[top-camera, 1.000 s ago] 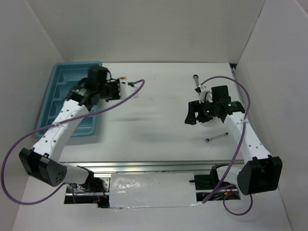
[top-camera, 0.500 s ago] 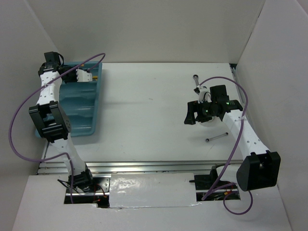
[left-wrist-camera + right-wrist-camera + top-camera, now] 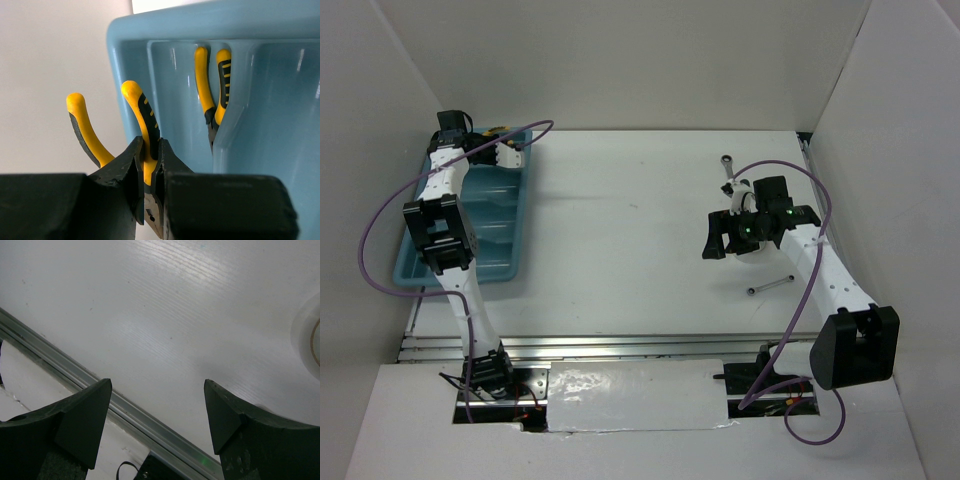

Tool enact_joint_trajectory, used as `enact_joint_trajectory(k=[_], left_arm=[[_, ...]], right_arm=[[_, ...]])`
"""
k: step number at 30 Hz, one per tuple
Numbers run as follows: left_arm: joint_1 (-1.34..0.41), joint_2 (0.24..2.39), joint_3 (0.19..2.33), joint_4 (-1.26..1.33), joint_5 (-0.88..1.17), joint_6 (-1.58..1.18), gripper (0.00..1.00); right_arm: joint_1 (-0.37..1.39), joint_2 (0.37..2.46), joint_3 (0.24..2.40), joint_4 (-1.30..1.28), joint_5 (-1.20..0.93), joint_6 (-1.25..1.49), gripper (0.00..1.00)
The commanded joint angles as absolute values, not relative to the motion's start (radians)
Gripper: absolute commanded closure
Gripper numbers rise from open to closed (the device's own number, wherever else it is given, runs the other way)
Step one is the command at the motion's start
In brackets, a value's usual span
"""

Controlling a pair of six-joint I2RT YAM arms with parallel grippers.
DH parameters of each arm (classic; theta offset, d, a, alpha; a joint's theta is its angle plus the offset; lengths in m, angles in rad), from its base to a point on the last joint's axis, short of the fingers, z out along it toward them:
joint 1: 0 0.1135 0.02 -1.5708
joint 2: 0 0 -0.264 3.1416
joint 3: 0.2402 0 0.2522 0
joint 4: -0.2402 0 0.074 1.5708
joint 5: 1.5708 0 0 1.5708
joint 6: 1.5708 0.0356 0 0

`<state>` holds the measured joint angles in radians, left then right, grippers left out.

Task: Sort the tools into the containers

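Held pliers point(image 3: 141, 112): head partly visible between left gripper's fingers. Second pliers point(image 3: 214, 80): jaws behind tray point(image 3: 280, 75) divider. Tape point(image 3: 306, 340): cut by right edge in right wrist view; overhead, mostly under right gripper point(image 3: 718, 237). Slim tool point(image 3: 771, 285) near it: too small to identify.

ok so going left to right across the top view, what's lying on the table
blue tray → silver wrench → thin silver tool

White left arm point(image 3: 468, 300) and right arm point(image 3: 830, 280), black joints, black-fingered left gripper point(image 3: 150, 152), right gripper point(image 3: 157, 390), purple cables point(image 3: 363, 245).
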<state>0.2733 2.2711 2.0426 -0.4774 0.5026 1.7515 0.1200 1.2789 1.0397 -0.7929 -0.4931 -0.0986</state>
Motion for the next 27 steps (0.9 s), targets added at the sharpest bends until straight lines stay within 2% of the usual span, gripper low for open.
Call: enact_joint_trajectory(k=[1, 3, 5, 8, 9, 15, 18, 19, 21, 22, 26, 27], left_arm=[[0.279, 2.321, 2.146, -0.413, 0.54, 1.741, 0.89], [0.281, 2.329, 2.148, -0.404, 0.543, 1.714, 0.81], [0.282, 2.315, 2.117, -0.373, 0.543, 1.712, 0.69], [0.287, 2.283, 2.072, -0.338, 0.549, 1.707, 0.42], [0.287, 2.276, 2.069, -0.334, 0.554, 1.688, 0.39], [0.29, 2.104, 1.996, -0.376, 0.65, 1.591, 0.37], [0.281, 1.961, 1.93, -0.276, 0.716, 1.343, 0.36], [0.278, 1.922, 1.908, -0.238, 0.718, 1.142, 0.35], [0.253, 1.793, 1.849, -0.146, 0.678, 0.926, 0.37], [0.242, 1.752, 1.833, -0.161, 0.655, 0.743, 0.41], [0.155, 1.518, 1.723, -0.369, 0.566, 0.47, 0.42], [0.143, 1.476, 1.683, -0.392, 0.552, 0.425, 0.42]], right_arm=[[0.115, 1.298, 1.057, -0.793, -0.495, -0.109, 0.18], [0.117, 1.304, 1.061, -0.796, -0.495, -0.11, 0.18], [0.118, 1.308, 1.062, -0.796, -0.495, -0.112, 0.18], [0.12, 1.312, 1.069, -0.799, -0.497, -0.11, 0.18], [0.121, 1.315, 1.075, -0.799, -0.497, -0.11, 0.18], [0.121, 1.29, 1.101, -0.808, -0.486, -0.103, 0.18], [0.118, 1.264, 1.106, -0.815, -0.466, -0.1, 0.19], [0.115, 1.252, 1.109, -0.815, -0.46, -0.1, 0.19], [0.101, 1.24, 1.114, -0.822, -0.453, -0.103, 0.19], [0.091, 1.227, 1.118, -0.825, -0.445, -0.101, 0.19], [0.066, 1.213, 1.131, -0.838, -0.33, -0.115, 0.2], [0.063, 1.221, 1.137, -0.842, -0.233, -0.121, 0.22]])
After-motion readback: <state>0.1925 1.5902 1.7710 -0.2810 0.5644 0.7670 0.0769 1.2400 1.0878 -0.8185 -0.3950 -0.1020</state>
